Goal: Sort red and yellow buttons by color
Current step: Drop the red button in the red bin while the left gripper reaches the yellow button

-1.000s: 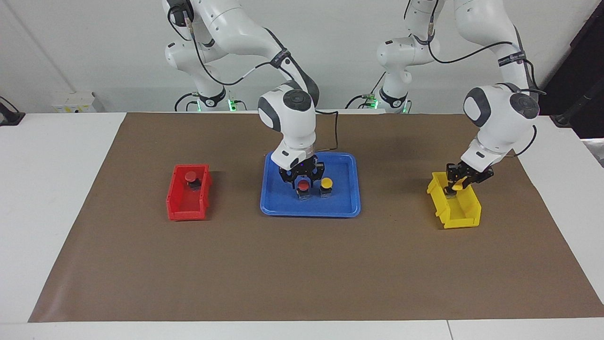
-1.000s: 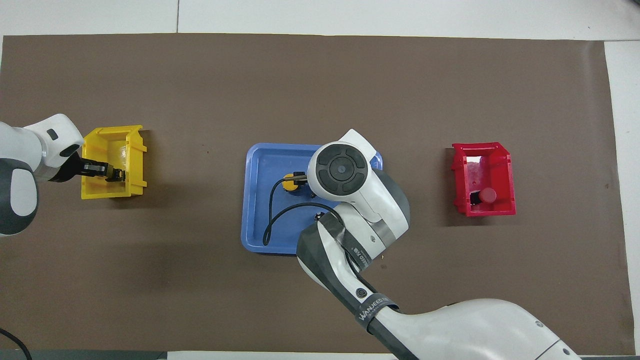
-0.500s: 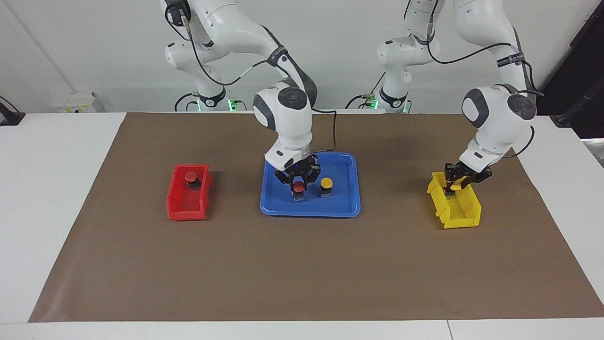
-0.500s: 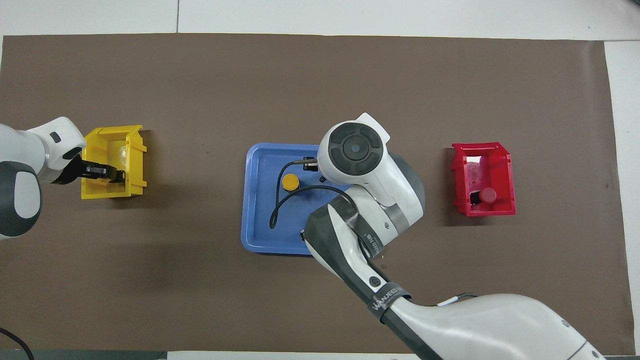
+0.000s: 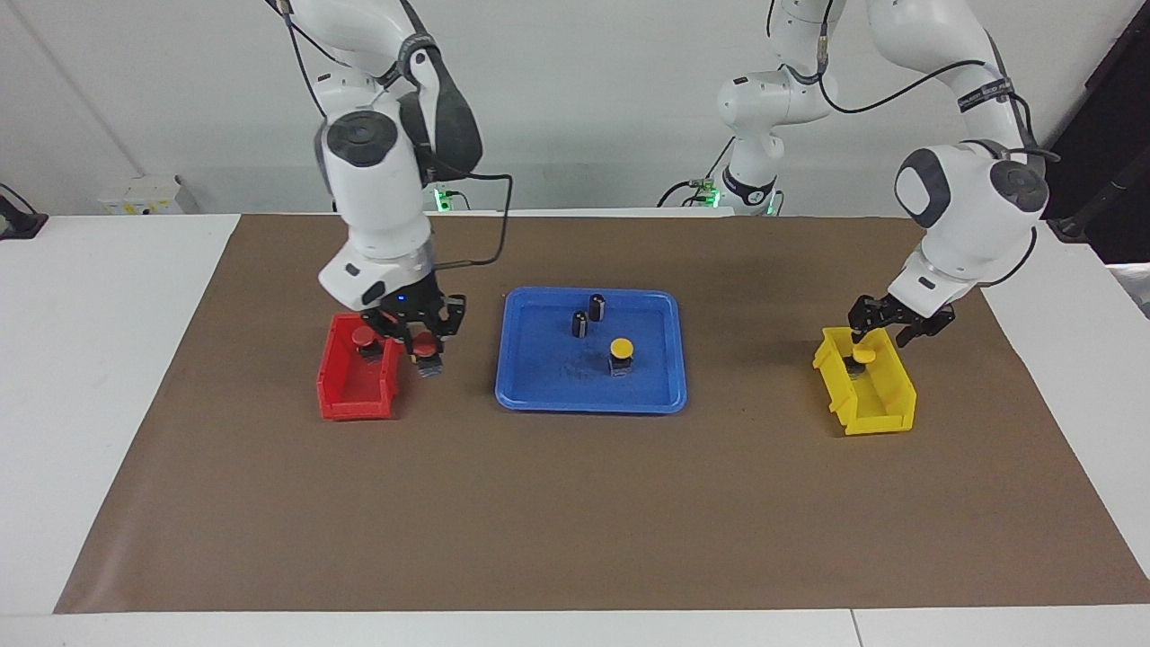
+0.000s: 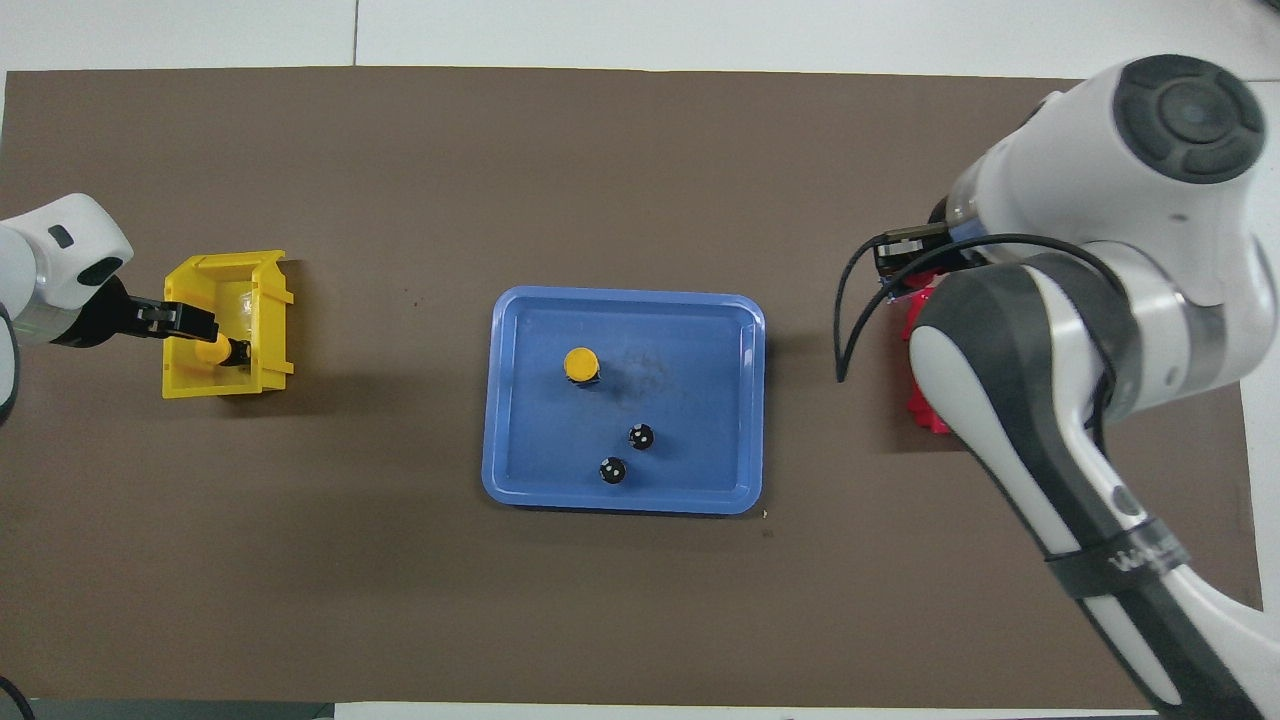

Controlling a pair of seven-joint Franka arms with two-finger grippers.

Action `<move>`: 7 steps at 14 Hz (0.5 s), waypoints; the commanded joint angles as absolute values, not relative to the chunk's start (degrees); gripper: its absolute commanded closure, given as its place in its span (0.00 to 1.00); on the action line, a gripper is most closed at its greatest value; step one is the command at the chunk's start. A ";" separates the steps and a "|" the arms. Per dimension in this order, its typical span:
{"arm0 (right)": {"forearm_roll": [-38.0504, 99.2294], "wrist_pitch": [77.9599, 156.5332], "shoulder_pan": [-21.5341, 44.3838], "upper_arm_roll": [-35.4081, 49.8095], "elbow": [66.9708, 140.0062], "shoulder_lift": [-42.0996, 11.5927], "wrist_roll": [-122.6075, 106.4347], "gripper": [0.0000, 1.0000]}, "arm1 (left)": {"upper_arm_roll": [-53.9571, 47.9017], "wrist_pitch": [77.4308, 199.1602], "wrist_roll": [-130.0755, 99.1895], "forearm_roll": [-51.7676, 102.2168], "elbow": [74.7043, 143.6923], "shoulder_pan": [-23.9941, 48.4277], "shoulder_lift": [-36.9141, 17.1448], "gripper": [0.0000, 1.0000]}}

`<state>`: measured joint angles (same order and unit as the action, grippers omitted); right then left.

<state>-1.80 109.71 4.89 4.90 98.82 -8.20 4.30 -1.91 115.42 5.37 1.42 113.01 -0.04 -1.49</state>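
Observation:
My right gripper (image 5: 422, 349) is shut on a red button (image 5: 422, 343) and holds it over the tray-side edge of the red bin (image 5: 355, 404). A second red button (image 5: 362, 335) lies in that bin. My left gripper (image 5: 889, 323) is open just above the yellow bin (image 5: 885, 404), and a yellow button (image 5: 862, 357) lies in the bin below it; it also shows in the overhead view (image 6: 212, 352). Another yellow button (image 5: 620, 349) stands on the blue tray (image 5: 539, 377). In the overhead view my right arm hides part of its gripper and most of the red bin (image 6: 918, 412).
Two small dark cylinders (image 5: 597, 306) (image 5: 580, 323) stand on the blue tray, nearer to the robots than the yellow button. A brown mat (image 5: 575, 503) covers the table. The red bin is at the right arm's end, the yellow bin at the left arm's end.
My right gripper lifted the red button off the tray and carried it to the red bin. My left gripper opened and rose a little; its yellow button now lies in the yellow bin.

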 commanded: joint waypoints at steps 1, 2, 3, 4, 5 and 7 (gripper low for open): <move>-0.18 111.00 -0.59 5.89 102.47 -7.38 -3.41 0.66 | -2.29 116.08 -14.78 -0.87 111.35 12.00 -1.67 0.09; 0.35 111.18 -1.75 5.89 104.13 -6.34 -5.25 0.66 | -2.29 117.15 -21.47 -0.88 111.44 16.74 -2.02 0.09; 1.22 112.92 -2.54 5.80 106.76 -5.55 -6.67 0.66 | -2.29 117.77 -26.93 -1.05 111.45 20.62 -2.46 0.09; 1.75 116.25 -3.51 5.89 109.66 -4.49 -7.72 0.66 | -2.29 119.25 -31.94 -1.14 111.45 24.57 -3.59 0.09; 2.37 119.76 -3.95 5.89 112.99 -3.53 -8.52 0.66 | -2.29 120.22 -35.82 -1.66 111.18 27.92 -5.00 0.09; 3.43 125.92 -3.87 5.89 118.80 -1.85 -8.79 0.66 | -2.29 121.37 -42.85 -4.21 109.26 32.94 -9.03 0.09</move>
